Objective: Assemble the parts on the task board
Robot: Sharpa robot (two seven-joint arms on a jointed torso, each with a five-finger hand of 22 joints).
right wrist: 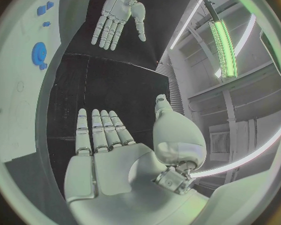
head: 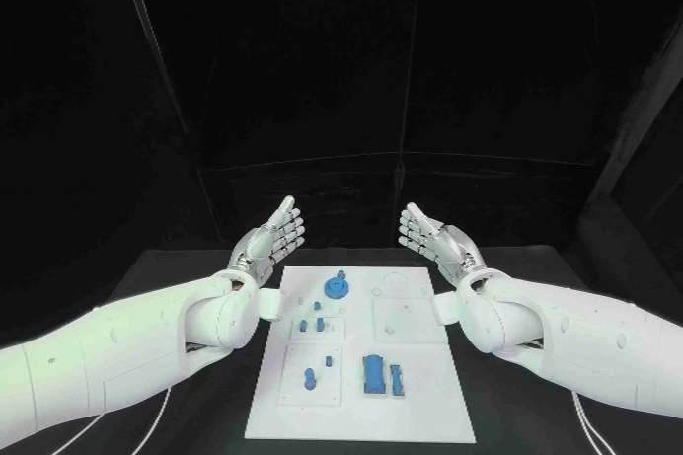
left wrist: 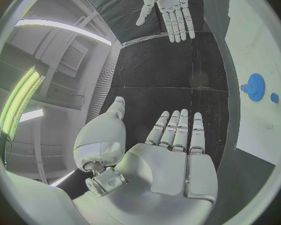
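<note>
A black table [head: 186, 267] carries a white rectangular task board [head: 427, 396] at its middle. The silver left hand [head: 273, 236] and silver right hand [head: 431, 238] hover above the board's far corners, fingers extended, grasping nothing. Small blue parts [head: 376, 373] lie on the board, including a blue round gear [head: 338, 287] near its far edge.

Dim and dark around, with the white task board [head: 363, 376] brightly lit from overhead. Glowing ceiling strip lights [right wrist: 222, 40] in the wrist views. Strongly bent fisheye edges, slightly soft.
</note>
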